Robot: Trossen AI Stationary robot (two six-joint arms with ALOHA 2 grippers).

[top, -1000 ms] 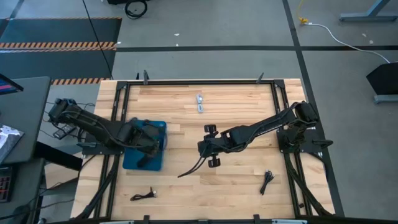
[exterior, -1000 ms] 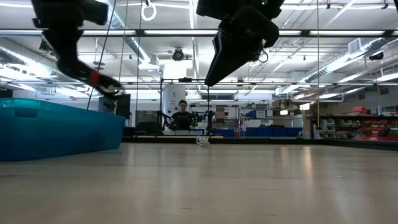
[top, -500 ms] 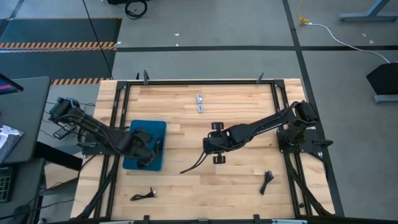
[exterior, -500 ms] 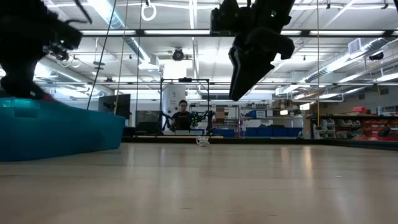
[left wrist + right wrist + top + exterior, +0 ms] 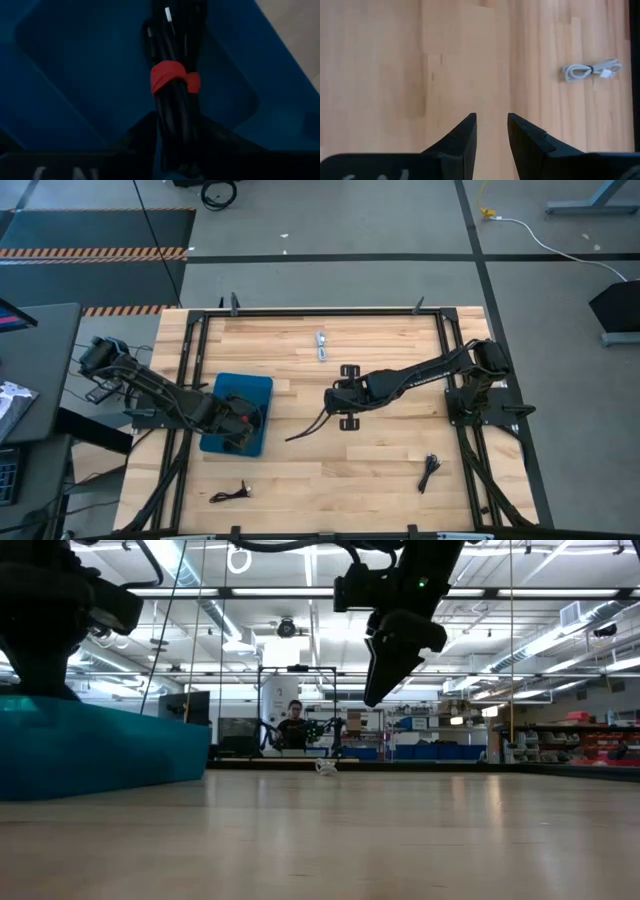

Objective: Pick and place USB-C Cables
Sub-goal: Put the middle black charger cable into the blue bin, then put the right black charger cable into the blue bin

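Observation:
My left gripper (image 5: 243, 420) is down inside the blue bin (image 5: 215, 442), opening on a black USB-C cable bundle (image 5: 175, 100) with a red tie. In the low view the bin wall (image 5: 100, 750) hides its fingers. My right gripper (image 5: 491, 117) hovers open above bare wood near the table's middle (image 5: 338, 402), high over the table in the low view (image 5: 378, 690), and holds nothing. A white cable bundle (image 5: 321, 345) lies on the table toward the far edge, also seen from the right wrist (image 5: 592, 70). Two black bundles (image 5: 431, 470) (image 5: 231, 494) lie near the near edge. My left gripper is letting go of the black bundle between its two fingers at the stretch just behind the red tie (image 5: 172, 82). The fingers point down into the bin and the bundle runs on along them, past their ends. Whether its far end (image 5: 167, 20) touches the bin floor, I cannot tell.
The blue bin sits at the table's left side. A black frame (image 5: 320, 311) runs along the table's edges. Open wood lies between the bin and my right gripper. A person (image 5: 292, 725) stands far off in the room behind the table.
My left gripper has come down from above the bin into it, carrying the red-tied bundle, and is now opening. My right gripper has moved toward the table's far edge and slightly right, staying open and high.

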